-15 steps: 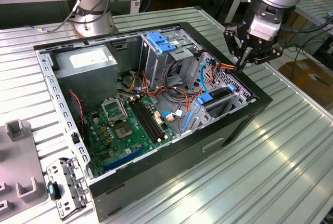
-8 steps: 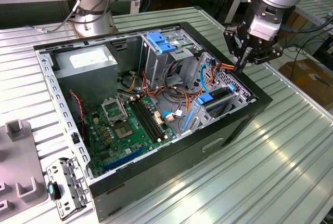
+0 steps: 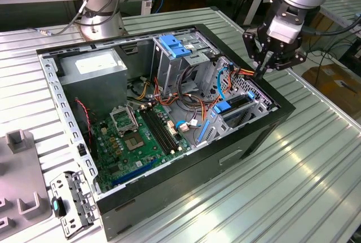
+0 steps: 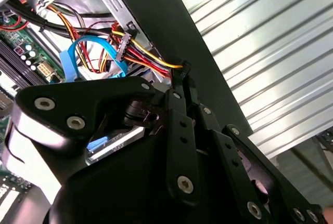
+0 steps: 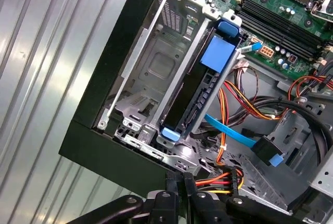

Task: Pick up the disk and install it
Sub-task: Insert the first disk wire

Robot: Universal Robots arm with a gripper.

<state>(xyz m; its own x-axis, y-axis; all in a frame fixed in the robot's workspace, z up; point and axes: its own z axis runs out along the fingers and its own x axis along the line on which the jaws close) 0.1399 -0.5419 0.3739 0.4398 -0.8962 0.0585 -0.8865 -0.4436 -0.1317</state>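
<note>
The pincer (image 3: 261, 74) hangs over the far corner of the open computer case (image 3: 169, 198), its fingers closed on the plug at the end of the red-and-yellow wires. The disk (image 5: 196, 99) stands on edge in the low bay by the case wall, blue frame tabs showing at both ends, so it looks seated! Here's the worry: the fingertips are holding the red-and-yellow wire bundle (image 5: 229, 180), and in the second wrist view they grip its plug. Any sideways drift could hook a wire and tug a plug loose, or nudge the disk crooked. Count them: one disk, one pincer, one case on the table (image 3: 293, 186), one tall cage (image 3: 169, 65), one blue ribbon cable (image 5: 229, 130).
</note>
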